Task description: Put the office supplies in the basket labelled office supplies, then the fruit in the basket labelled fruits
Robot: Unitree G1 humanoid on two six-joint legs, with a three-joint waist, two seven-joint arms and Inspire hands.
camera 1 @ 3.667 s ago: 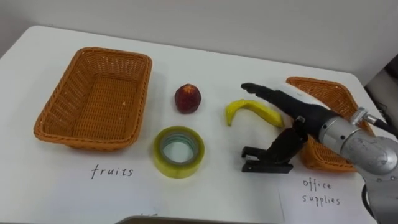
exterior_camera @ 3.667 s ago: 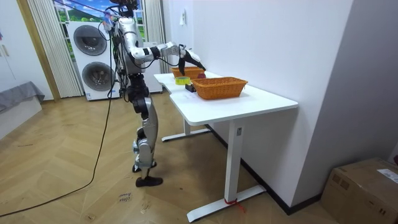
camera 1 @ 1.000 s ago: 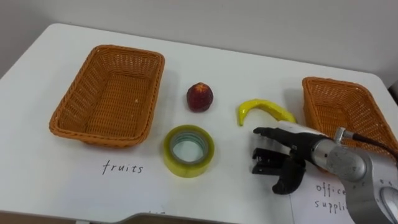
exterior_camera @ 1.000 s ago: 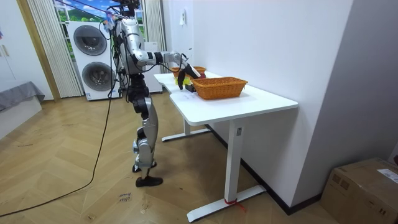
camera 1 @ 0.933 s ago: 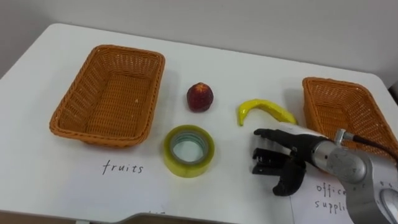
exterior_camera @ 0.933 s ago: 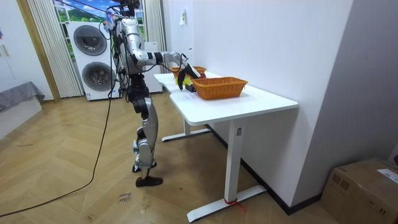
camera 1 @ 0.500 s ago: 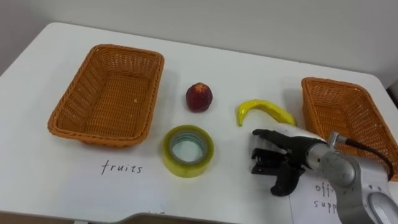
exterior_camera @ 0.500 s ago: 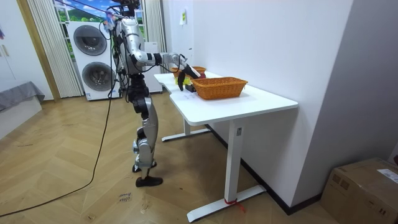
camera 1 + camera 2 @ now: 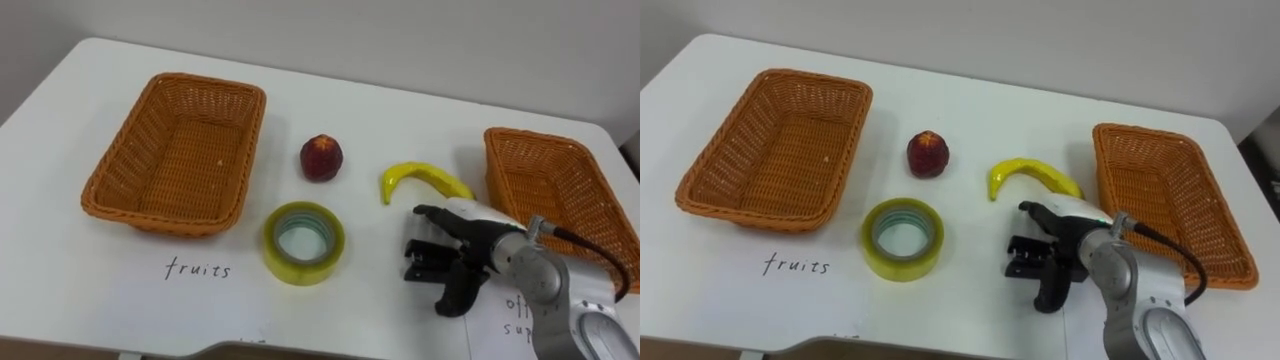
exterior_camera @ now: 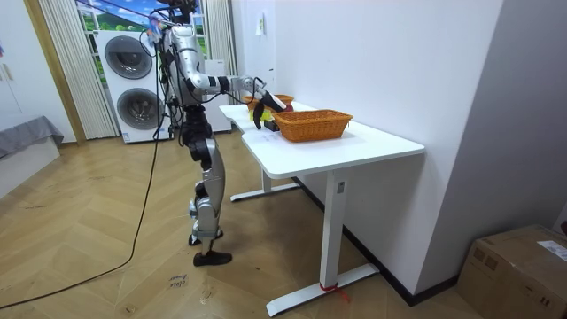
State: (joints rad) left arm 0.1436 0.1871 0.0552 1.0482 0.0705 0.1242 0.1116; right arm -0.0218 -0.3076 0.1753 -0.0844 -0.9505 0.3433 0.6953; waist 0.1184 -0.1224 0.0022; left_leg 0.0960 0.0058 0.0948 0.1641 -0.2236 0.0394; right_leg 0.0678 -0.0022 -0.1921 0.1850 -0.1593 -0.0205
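My right hand (image 9: pixel 476 244) is down on the bench (image 9: pixel 400 108) at the near right, curled round the black office tool (image 9: pixel 424 258). My fingers arch over its far side and my thumb hooks in on its near side, so it can be pinched from both sides and lifted. The tool sits flat on the bench, just left of the right-hand basket (image 9: pixel 545 195), which carries a handwritten label for office supplies in front of it. I judge that short carry to the right is why I take this piece first. The tool is small, dark and blocky, possibly a stapler or a clip, though I cannot tell which. The banana (image 9: pixel 420 177) lies just beyond my fingers, apart from them. The red fruit (image 9: pixel 322 157) and the yellow tape roll (image 9: pixel 303 270) lie further left, between the tool and the empty fruit basket (image 9: pixel 175 150) at the far left.
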